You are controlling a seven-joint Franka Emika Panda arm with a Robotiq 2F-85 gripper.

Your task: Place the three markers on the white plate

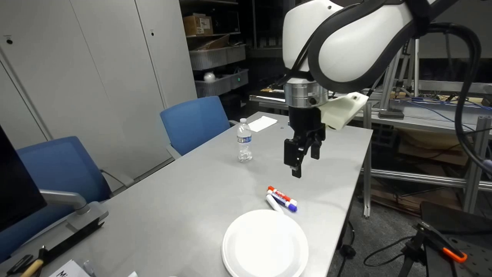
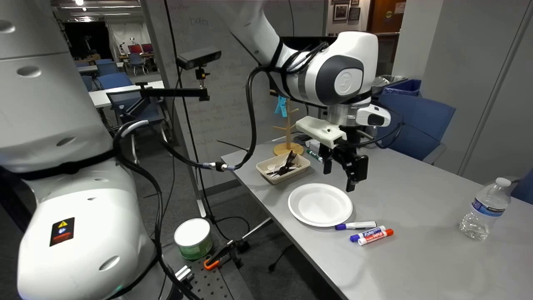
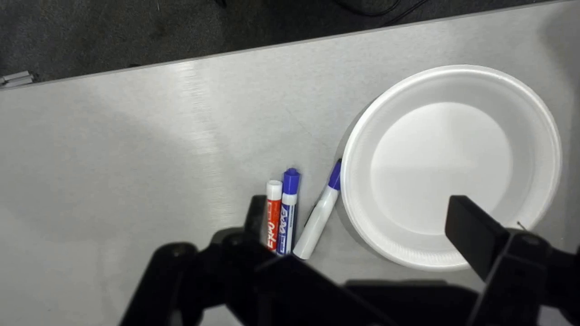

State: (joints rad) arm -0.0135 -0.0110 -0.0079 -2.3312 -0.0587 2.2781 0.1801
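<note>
The white plate [image 1: 265, 246] lies on the grey table and also shows in an exterior view [image 2: 320, 205] and the wrist view [image 3: 442, 167]. The three markers lie beside it on the table. A red marker [image 3: 273, 217] and a blue marker [image 3: 287, 217] lie side by side. A white-bodied marker with a blue cap [image 3: 317, 222] lies at an angle, its cap end at the plate's rim. My gripper [image 3: 355, 208] is open and empty, above the table. In the wrist view one finger overlaps the red marker's side and the other overlaps the plate. The markers' lower ends are partly hidden there.
A clear plastic bottle [image 2: 485, 210] stands on the table, also in an exterior view [image 1: 244, 141]. A beige tray [image 2: 272, 179] with cutlery, a green marker [image 2: 314, 156] and a wooden stand [image 2: 288, 148] are beyond the plate. White paper [image 1: 262, 124] lies at the far end.
</note>
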